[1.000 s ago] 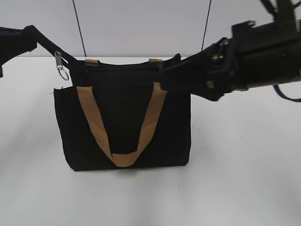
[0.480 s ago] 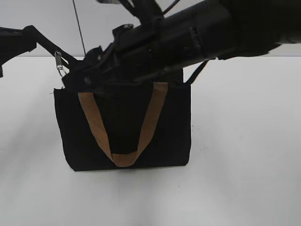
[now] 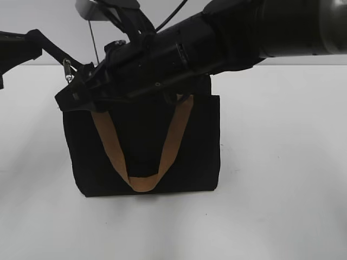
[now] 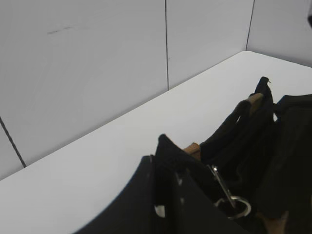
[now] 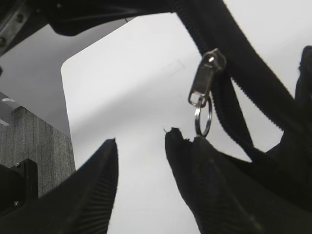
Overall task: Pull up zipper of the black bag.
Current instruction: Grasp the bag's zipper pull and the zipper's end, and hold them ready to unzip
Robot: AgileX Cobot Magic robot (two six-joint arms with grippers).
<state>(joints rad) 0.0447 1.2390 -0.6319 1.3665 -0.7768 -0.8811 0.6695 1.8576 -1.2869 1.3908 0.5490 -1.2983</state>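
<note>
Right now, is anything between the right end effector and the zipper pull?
Nothing visible. In the right wrist view the right end effector is open, and the silver zipper pull with its ring hangs just beyond the fingertips, with white table and the black bag's upper corner behind the gap.

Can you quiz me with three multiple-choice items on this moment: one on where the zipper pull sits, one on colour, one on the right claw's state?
1. Where is the zipper pull?
A. at the black bag's upper left corner
B. at its upper right corner
C. on the table

2. What colour is the bag's front handle?
A. red
B. tan
C. white

3. How is the right claw?
A. shut on the pull
B. shut on the handle
C. open, holding nothing

Key: 1 A, the exterior view shows the pull hanging by the left corner. 2 B, the loop is tan against black cloth. 3 C, the right wrist view shows a gap between the fingers, with the pull above them.
</note>
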